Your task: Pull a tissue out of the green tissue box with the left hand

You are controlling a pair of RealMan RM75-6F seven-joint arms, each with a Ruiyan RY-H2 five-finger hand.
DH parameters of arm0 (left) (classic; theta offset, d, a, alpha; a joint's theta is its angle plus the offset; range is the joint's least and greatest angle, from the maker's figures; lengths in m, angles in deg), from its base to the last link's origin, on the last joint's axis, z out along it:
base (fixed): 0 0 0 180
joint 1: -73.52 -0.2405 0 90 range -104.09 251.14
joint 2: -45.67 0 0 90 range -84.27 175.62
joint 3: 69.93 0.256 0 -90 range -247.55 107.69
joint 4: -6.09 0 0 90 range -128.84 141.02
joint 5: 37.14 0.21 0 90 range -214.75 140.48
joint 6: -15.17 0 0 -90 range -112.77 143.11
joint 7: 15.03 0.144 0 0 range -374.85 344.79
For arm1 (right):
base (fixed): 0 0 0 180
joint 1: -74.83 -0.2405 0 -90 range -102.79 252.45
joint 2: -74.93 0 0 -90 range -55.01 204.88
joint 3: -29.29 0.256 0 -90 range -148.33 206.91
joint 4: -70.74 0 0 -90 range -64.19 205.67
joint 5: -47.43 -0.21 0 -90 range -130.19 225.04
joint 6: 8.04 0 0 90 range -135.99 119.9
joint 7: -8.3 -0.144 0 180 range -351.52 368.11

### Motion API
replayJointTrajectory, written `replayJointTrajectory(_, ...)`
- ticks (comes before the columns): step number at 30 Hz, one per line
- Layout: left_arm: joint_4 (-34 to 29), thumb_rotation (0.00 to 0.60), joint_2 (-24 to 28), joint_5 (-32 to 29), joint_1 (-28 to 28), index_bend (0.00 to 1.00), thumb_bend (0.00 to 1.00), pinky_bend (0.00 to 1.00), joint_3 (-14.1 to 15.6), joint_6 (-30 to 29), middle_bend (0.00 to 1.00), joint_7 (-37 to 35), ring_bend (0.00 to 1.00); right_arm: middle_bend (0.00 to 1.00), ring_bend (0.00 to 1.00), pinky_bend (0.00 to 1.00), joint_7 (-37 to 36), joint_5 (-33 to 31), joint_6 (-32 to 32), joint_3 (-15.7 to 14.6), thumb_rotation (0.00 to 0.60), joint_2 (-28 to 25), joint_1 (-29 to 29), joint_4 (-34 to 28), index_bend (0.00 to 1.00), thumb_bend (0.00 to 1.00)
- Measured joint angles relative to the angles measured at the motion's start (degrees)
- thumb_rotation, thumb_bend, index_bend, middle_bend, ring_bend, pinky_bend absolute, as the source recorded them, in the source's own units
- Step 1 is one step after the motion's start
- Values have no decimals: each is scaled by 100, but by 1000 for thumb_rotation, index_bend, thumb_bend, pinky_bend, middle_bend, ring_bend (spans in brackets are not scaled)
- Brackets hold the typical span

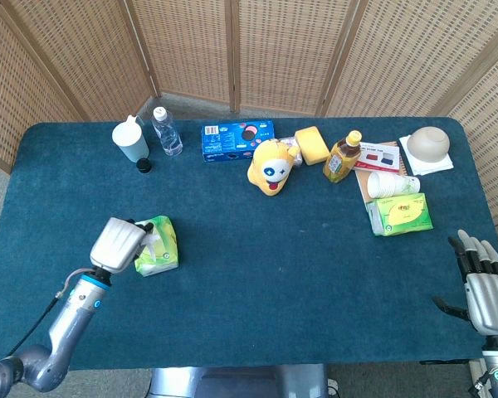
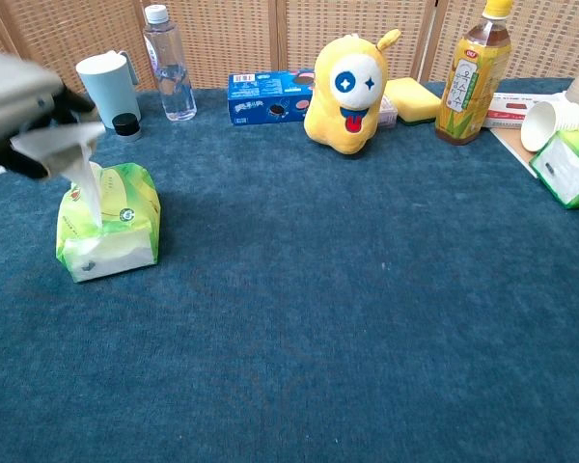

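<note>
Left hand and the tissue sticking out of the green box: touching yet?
Touching. The chest view shows the left hand pinching the top of the tissue, which stretches up from the green tissue box.

Head view looks steeply down; chest view low, close (sharing the table (image 1: 257, 249)).

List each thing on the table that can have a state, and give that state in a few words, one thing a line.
left hand: above the pack, pinching the tissue
tissue: stretched upward, partly out
green tissue box: on the cloth, tilted
right hand: open, holds nothing
water bottle: upright, capped
juice bottle: upright, capped
paper cups: lying sideways
</note>
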State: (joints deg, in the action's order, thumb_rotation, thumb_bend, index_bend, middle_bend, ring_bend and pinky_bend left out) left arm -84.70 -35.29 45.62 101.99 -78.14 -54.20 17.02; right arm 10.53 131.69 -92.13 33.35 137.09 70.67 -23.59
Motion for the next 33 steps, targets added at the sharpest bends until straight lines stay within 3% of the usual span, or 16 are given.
replayJointTrajectory(12,-983,600,1135,419,-76,694,601,852,-583,-879,738,-732,684,0,0,0,149,1,60,-34,600,61,-20,-5,0,0)
replayJointTrajectory(17,-1081,600,1648,377,-175,694,601,852,-819,-1105,738,-1026,684,0,0,0,164,-1,66,-35,600,67,-22,-12,0,0)
replayJointTrajectory(23,-480,600,1874,50,-319,694,597,852,-818,-1029,738,-1359,682,0,0,0,198,32,65,-49,600,70,-26,-40,0,0)
replayJointTrajectory(27,342,600,1763,-145,-394,673,571,851,-641,-795,715,-1666,653,0,0,0,276,37,102,-66,600,94,-41,-51,0,0)
replayJointTrajectory(28,540,600,1706,-178,-408,628,554,836,-586,-727,665,-1753,615,0,0,0,305,37,113,-70,600,103,-46,-57,0,0)
replayJointTrajectory(30,1003,600,1519,-237,-443,440,517,730,-430,-543,469,-2031,461,0,0,0,352,36,125,-76,600,116,-51,-68,0,0)
replayJointTrajectory(32,1352,600,1355,-274,-465,133,446,506,-260,-338,157,-2314,197,0,0,0,427,34,151,-90,600,136,-60,-75,0,0)
replayJointTrajectory(33,1502,600,1301,-296,-471,65,418,438,-142,-133,84,-2466,128,0,0,0,464,27,169,-96,600,145,-64,-79,0,0)
